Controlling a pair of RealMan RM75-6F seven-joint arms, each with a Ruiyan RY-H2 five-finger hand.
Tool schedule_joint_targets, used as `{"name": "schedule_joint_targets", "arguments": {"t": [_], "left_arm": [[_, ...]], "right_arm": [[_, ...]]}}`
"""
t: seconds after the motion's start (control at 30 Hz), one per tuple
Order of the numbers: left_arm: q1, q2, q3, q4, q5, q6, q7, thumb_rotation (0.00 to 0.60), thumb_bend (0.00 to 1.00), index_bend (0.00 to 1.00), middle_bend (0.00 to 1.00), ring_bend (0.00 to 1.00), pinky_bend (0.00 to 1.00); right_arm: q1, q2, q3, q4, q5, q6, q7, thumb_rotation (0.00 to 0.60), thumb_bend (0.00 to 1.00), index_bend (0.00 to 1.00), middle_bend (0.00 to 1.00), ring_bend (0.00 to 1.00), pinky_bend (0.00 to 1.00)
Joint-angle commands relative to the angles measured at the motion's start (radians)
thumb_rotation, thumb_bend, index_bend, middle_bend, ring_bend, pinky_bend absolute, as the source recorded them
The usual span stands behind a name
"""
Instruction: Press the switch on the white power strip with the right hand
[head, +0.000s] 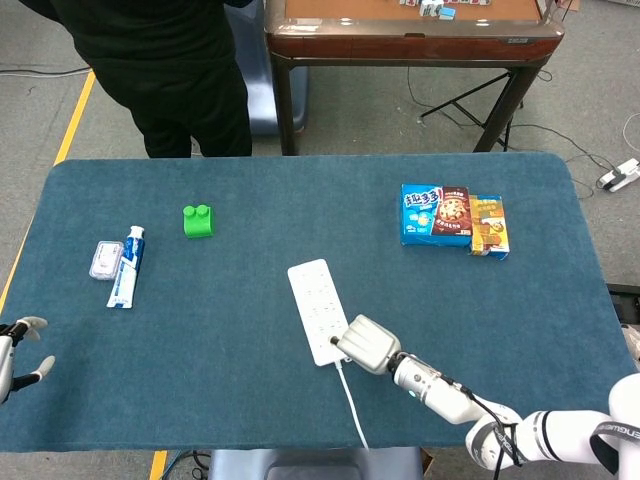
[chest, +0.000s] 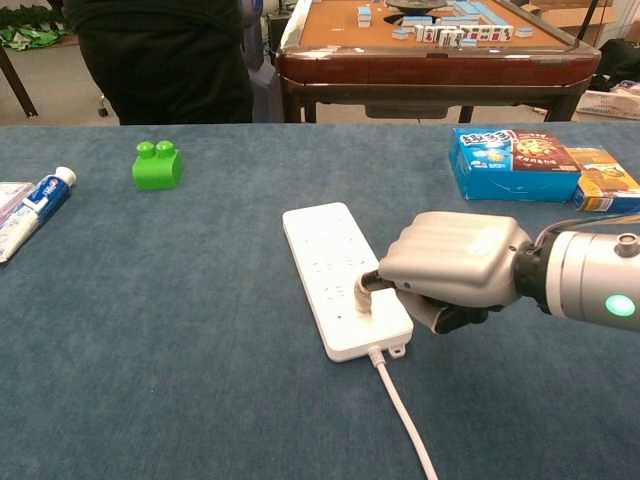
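Observation:
The white power strip (head: 316, 304) (chest: 335, 268) lies lengthwise near the table's middle front, its white cable (chest: 406, 415) trailing toward me. My right hand (head: 368, 344) (chest: 450, 265) sits at the strip's near end, fingers curled in, with one extended fingertip (chest: 361, 298) pressing down on the strip's near end, where the switch is hidden beneath it. My left hand (head: 12, 352) shows only at the far left edge of the head view, fingers apart and holding nothing.
A green toy block (head: 198, 220) (chest: 157, 164) sits at the back left. A toothpaste tube (head: 126, 266) and a small clear case (head: 105, 259) lie at the left. Snack boxes (head: 455, 218) (chest: 540, 160) rest at the back right. A person (head: 170, 60) stands behind the table.

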Motion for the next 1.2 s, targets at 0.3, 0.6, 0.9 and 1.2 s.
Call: {"name": "schedule_joint_targets", "arguments": {"t": [0.3, 0.6, 0.9, 1.2], "left_arm": [[0.0, -0.001, 0.001, -0.001, 0.001, 0.0, 0.009, 0.6, 0.23, 0.45, 0.48, 0.43, 0.59], [0.001, -0.008, 0.016, -0.019, 0.038, 0.018, 0.05, 0.6, 0.23, 0.45, 0.48, 0.43, 0.59], [0.0, -0.018, 0.037, -0.04, 0.084, 0.026, 0.089, 0.6, 0.23, 0.45, 0.48, 0.43, 0.59], [0.002, -0.022, 0.054, -0.055, 0.117, 0.033, 0.114, 0.6, 0.23, 0.45, 0.48, 0.43, 0.59]], "right_arm": [[-0.049, 0.109, -0.012, -0.119, -0.112, 0.156, 0.032, 0.6, 0.8, 0.28, 0.83, 0.96, 1.0], [-0.252, 0.289, -0.078, -0.222, -0.151, 0.451, 0.011, 0.6, 0.39, 0.28, 0.51, 0.58, 0.69], [-0.484, 0.285, -0.086, -0.138, -0.126, 0.74, 0.11, 0.6, 0.39, 0.28, 0.41, 0.4, 0.38], [-0.649, 0.292, -0.054, -0.002, -0.127, 0.902, 0.446, 0.6, 0.38, 0.28, 0.39, 0.38, 0.36]]}}
